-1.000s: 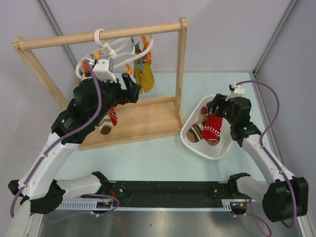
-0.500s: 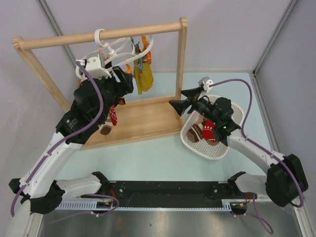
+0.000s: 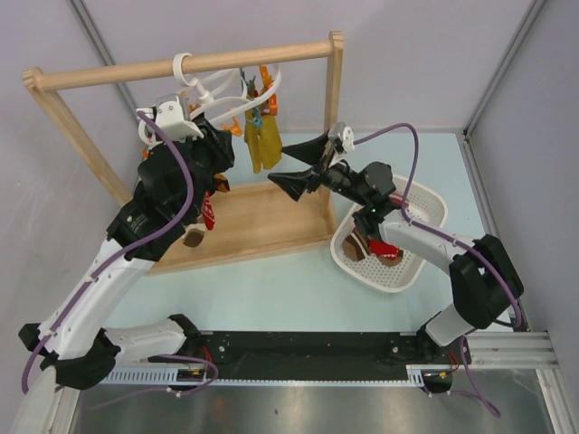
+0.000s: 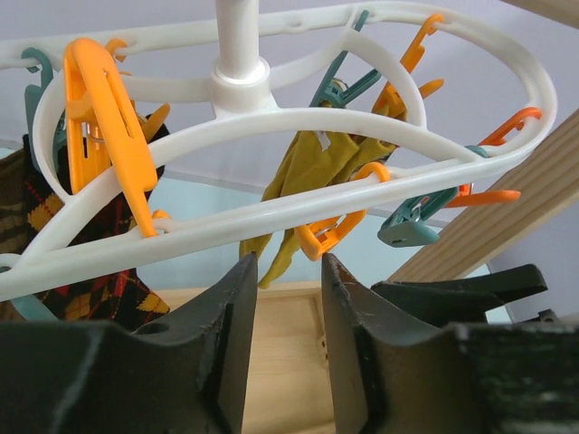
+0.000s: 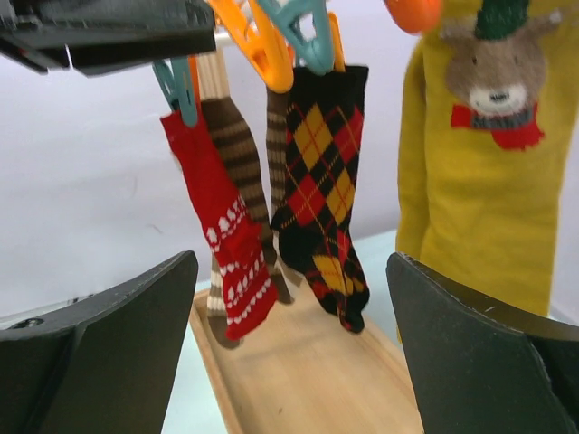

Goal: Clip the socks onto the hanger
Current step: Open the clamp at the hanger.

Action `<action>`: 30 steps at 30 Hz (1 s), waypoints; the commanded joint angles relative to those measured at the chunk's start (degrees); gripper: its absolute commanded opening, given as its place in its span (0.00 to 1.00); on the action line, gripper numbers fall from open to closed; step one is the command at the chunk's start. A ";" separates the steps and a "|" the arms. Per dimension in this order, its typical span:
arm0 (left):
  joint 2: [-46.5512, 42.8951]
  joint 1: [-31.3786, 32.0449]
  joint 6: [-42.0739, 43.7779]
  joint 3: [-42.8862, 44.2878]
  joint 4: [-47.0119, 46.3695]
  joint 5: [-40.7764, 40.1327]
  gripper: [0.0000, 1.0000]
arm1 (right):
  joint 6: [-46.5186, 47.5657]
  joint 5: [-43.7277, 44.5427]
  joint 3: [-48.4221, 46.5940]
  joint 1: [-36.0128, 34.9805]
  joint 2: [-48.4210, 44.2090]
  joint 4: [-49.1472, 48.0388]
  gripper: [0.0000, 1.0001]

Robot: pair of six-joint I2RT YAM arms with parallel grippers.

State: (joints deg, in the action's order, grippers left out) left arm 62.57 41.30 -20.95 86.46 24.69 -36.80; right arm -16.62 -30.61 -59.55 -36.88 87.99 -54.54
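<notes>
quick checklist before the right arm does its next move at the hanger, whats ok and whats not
1. Right claw open and empty: ok
2. Sock in hand for clipping: not ok; the loose red sock lies in the basket
3. Left claw steadying the hanger: not ok; narrow gap, nothing between its fingers
4. Spare peg: ok; the teal peg holds nothing
5. Hung red sock clipped: ok
6. Clearance between the two arms: cannot tell

Wooden rail frame (image 3: 185, 65) and white perforated basket (image 3: 391, 277) on pale table (image 3: 271, 289)
A mustard-yellow sock (image 5: 479, 194) with a reindeer motif hangs beside a black sock (image 5: 318, 172) of red and yellow diamonds, the basket beside the frame's base
</notes>
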 commanded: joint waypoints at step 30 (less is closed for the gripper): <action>-0.07 0.10 -1.55 2.23 -1.92 -1.26 0.31 | -5.61 -4.28 -30.97 -4.16 19.77 -6.01 0.86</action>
State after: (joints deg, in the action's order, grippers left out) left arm 63.11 41.30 -21.61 86.80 24.51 -38.61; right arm -22.06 -34.59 -86.50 -40.62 107.18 -58.54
